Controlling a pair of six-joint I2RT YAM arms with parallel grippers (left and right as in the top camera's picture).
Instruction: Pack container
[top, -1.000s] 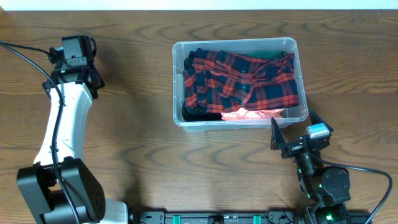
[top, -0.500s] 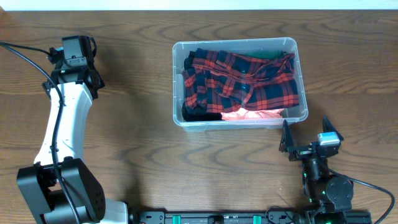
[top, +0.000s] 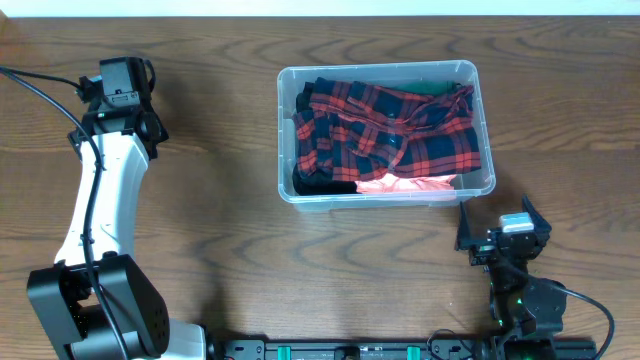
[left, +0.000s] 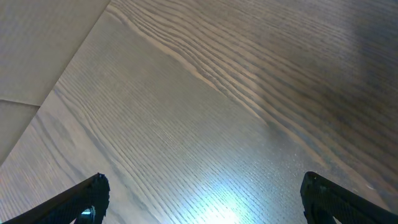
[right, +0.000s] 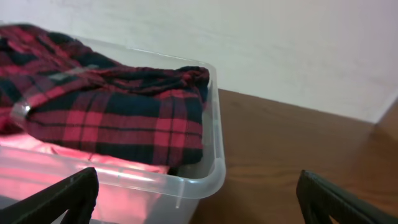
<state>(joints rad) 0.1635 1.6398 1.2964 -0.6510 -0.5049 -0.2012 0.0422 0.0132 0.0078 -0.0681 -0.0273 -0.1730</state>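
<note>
The right claw (top: 497, 228) has drawn back from the near right corner of the container (top: 283, 140) since a second ago. It now sits closer to the front edge of the table (top: 220, 220), the edge where the arm bases stand, toward its right corner. Nothing else has shifted.

Its two dark fingers (right: 68, 199) are spread wide, with nothing between them and nothing touching them. From its own camera they frame the container's corner while standing apart from the plastic.

The left claw (left: 202, 193) hangs near the far left corner of the table. Its fingers are just as wide apart, with only bare wood grain below them.

The container is a clear plastic bin with rounded corners and a thick rim. It stands toward the far edge, right of the middle, with its long sides running along that edge.

A crumpled plaid shirt (top: 400, 125) in red and dark blue fills most of it, rising about level with the rim. A pink garment (top: 405, 184) shows under it against the near wall, glowing through the plastic in the right wrist view. Some dark cloth sits in the near left corner of the bin and a sliver of green lies by the far wall
</note>
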